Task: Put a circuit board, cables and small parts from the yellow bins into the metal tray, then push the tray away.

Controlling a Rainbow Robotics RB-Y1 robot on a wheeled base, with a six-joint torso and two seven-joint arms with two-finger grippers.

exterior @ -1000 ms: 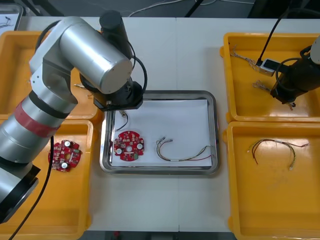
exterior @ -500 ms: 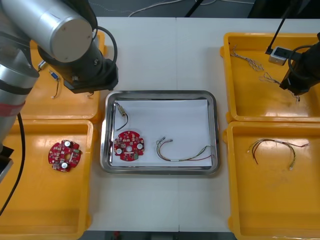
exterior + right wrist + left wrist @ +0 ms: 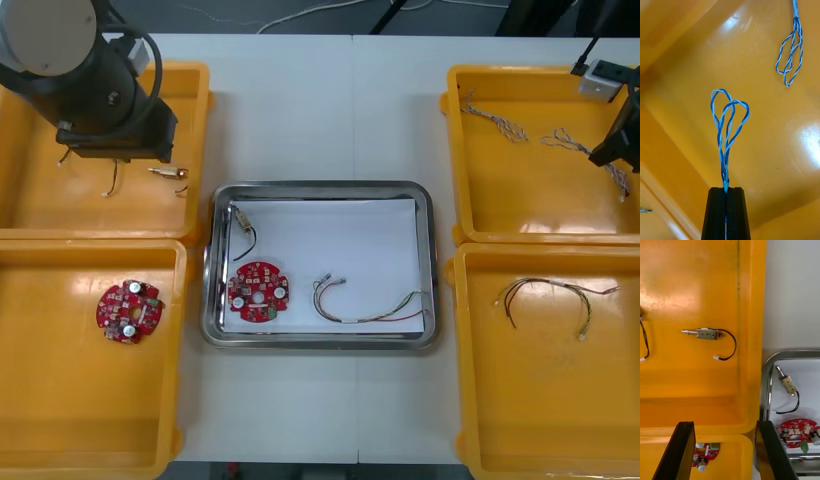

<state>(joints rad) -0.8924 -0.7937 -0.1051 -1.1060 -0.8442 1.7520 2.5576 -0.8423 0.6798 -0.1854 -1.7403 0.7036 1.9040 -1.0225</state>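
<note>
My right gripper [image 3: 726,191] is shut on a twisted blue and white cable [image 3: 727,123], whose loops hang free above the floor of the far right yellow bin [image 3: 470,150]. In the front view that cable [image 3: 619,180] dangles at the bin's right side. My left gripper [image 3: 723,425] is open over the far left yellow bin [image 3: 190,110], with nothing between its fingers. A small metal part with a black cable [image 3: 708,333] lies in the bin beyond the fingers. The metal tray [image 3: 320,188] holds a red circuit board [image 3: 257,291], a small metal part [image 3: 241,217] and a red and yellow cable [image 3: 365,308].
One more twisted cable lies in the far right bin. The near right bin [image 3: 470,420] holds a black cable [image 3: 545,293]. The near left bin [image 3: 60,420] holds another circuit board [image 3: 129,311].
My left arm has drawn back from the tray's far left corner to the far left bin, leaving the small metal part in the tray. My right gripper rose with the twisted cable.
</note>
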